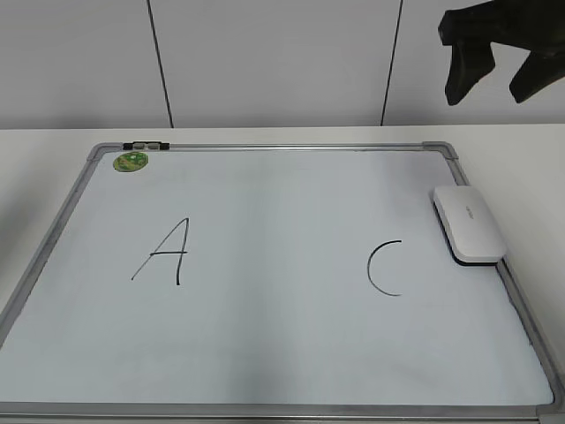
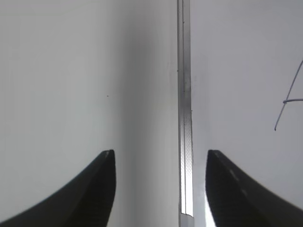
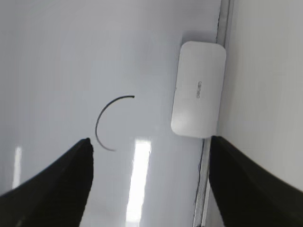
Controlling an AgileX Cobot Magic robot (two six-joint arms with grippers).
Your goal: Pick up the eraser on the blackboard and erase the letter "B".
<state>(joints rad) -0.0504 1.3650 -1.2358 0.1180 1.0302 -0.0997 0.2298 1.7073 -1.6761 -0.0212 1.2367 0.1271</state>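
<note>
The blackboard (image 1: 265, 353), a white board in a silver frame, lies flat on the table. The white eraser (image 1: 468, 223) lies at its right edge; it also shows in the right wrist view (image 3: 198, 89). No letter "B" shows on the board; the space between the black "A" (image 1: 166, 252) and the black "C" (image 1: 384, 268) is bare. My right gripper (image 1: 494, 75) hangs open and empty high above the board's far right corner; in its wrist view the jaws (image 3: 149, 146) are wide apart. My left gripper (image 2: 161, 158) is open and empty over the board's left frame (image 2: 184, 118).
A small round green magnet (image 1: 131, 162) and a dark clip (image 1: 146, 145) sit at the board's far left corner. The white table (image 1: 35, 168) surrounds the board. A white panelled wall (image 1: 265, 62) stands behind.
</note>
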